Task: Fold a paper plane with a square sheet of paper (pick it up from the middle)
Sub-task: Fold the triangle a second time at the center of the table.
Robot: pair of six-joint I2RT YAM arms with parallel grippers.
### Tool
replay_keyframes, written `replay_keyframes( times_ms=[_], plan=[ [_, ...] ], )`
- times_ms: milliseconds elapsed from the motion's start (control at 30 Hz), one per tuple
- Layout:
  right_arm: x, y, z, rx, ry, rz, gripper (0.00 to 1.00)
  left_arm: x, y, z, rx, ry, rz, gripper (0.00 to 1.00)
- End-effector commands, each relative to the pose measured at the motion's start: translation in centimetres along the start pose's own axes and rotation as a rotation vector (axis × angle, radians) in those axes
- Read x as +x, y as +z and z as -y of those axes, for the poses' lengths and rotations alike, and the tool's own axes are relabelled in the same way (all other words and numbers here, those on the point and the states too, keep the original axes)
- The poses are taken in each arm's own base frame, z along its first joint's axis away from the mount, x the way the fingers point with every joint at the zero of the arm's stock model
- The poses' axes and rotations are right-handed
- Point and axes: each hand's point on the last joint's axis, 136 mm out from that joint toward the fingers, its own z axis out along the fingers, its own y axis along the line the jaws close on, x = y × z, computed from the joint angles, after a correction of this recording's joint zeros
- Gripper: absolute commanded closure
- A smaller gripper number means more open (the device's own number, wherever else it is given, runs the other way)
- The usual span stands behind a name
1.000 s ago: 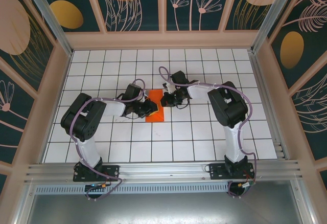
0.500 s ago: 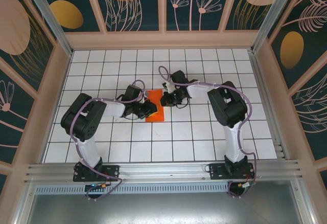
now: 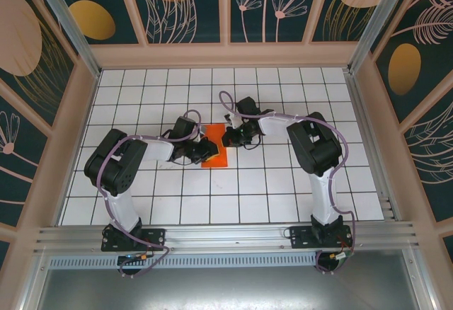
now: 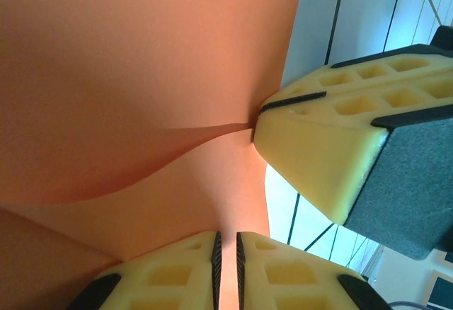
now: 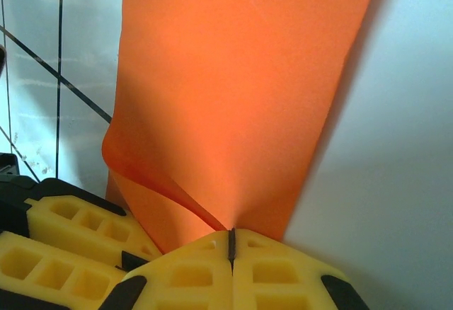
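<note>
The square sheet of paper (image 3: 216,156) is bright orange-red and lies on the white grid floor between my two grippers. My left gripper (image 3: 206,148) reaches onto it from the left. In the left wrist view its jaws (image 4: 226,238) are closed to a thin slit, with the paper (image 4: 141,76) running into that slit. My right gripper (image 3: 231,139) comes in from the right. Its jaws (image 5: 231,235) are shut on the paper's (image 5: 241,90) edge, and a curled flap rises from the pinch. The right gripper's fingers (image 4: 318,154) show beside the paper in the left wrist view.
The white tiled floor (image 3: 283,182) stretches all round the paper. Wooden walls (image 3: 368,112) and patterned panels enclose it. Both arm bases stand at the near rail (image 3: 226,236). The two grippers sit close together, the left gripper's fingers (image 5: 64,246) just beside the right one's.
The left gripper has stayed in place over the sheet. The right gripper has barely moved. The left stays open a slit, the right closed.
</note>
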Motion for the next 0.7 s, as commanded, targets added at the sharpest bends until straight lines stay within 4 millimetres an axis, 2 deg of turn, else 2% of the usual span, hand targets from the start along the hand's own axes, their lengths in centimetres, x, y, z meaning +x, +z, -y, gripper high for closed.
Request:
replay_keyframes(
  times_ms=[0,500,667],
  plan=[
    [-0.1,0.4,0.9,0.031,-0.018,-0.009,1.00,-0.7,-0.3,0.3,-0.017,0.022,0.017,0.83],
    [-0.6,0.1,0.6,0.038,-0.017,-0.007,1.00,1.1,-0.1,-3.8,-0.127,-0.105,0.006,0.89],
    [-1.9,-1.3,-1.0,0.020,-0.001,0.034,0.88,1.7,-0.4,-5.5,-0.175,-0.148,0.027,0.91]
  ],
)
